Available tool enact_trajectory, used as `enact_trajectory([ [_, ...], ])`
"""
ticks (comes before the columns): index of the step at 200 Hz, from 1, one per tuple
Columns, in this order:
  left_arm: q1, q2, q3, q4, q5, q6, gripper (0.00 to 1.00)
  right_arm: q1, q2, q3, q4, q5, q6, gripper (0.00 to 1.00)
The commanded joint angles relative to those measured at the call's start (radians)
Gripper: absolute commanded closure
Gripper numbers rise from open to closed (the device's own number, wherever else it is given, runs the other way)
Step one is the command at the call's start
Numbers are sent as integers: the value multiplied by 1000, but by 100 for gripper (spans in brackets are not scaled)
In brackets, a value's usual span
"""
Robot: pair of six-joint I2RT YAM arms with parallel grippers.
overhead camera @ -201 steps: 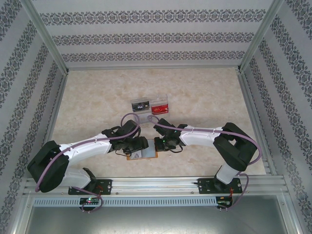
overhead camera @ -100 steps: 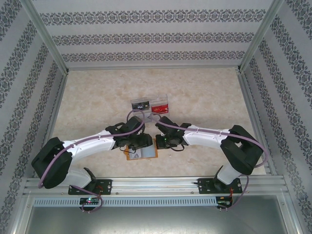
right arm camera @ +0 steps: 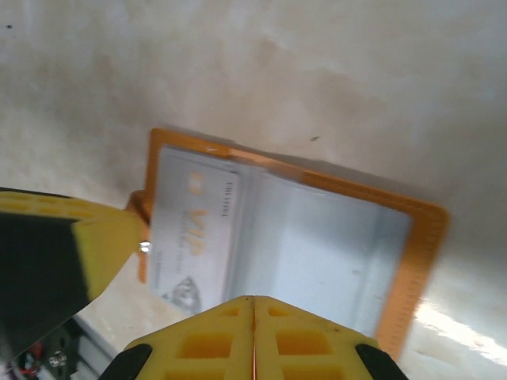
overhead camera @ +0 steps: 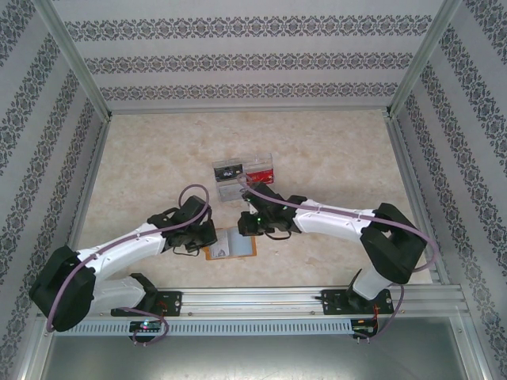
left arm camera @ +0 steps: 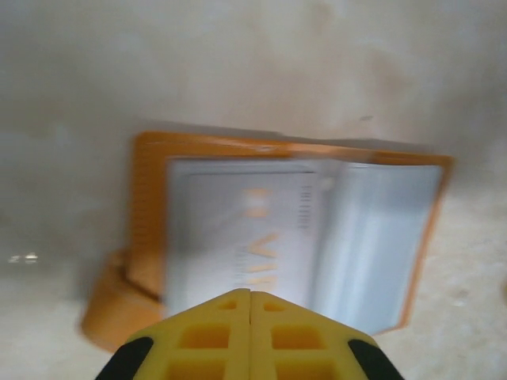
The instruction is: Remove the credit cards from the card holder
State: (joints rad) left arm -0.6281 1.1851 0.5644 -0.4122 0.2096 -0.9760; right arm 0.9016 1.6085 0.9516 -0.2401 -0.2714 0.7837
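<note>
Left wrist view: holder (left arm camera: pixel 372 237) lies open on the bench (left arm camera: pixel 238 63) between both arms, a card (left arm camera: pixel 238 237) in one sleeve, left pincer (left arm camera: pixel 250 297) and right pincer (right arm camera: pixel 253 301) closed on nothing, so they'd likely shove the loose holder instead of gripping the card.

The holder (left arm camera: pixel 380 237) was blurred, its card's (left arm camera: pixel 230 229) lettering unreadable; the left gripper (left arm camera: pixel 250 294) hid the card's lower edge.

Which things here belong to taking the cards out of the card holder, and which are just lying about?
Job: card holder, pale card in its sleeve, red card, black card, left tool, right tool.
Lying about: clear tray, metal rail.
</note>
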Motion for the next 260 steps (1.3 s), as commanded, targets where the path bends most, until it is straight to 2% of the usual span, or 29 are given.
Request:
enact_trajectory([
  [1, 28, -16, -25, -31, 32, 34, 99, 18, 46, 31, 42, -45, 50, 90],
  [64, 36, 34, -48, 34, 102, 68, 100, 50, 138, 57, 95, -83, 108, 87],
  [228, 37, 33, -71, 36, 103, 69, 100, 65, 252, 84, 108, -121, 138, 83],
  [260, 38, 36, -66, 36, 102, 71, 100, 65, 257, 89, 107, -127, 134, 86],
])
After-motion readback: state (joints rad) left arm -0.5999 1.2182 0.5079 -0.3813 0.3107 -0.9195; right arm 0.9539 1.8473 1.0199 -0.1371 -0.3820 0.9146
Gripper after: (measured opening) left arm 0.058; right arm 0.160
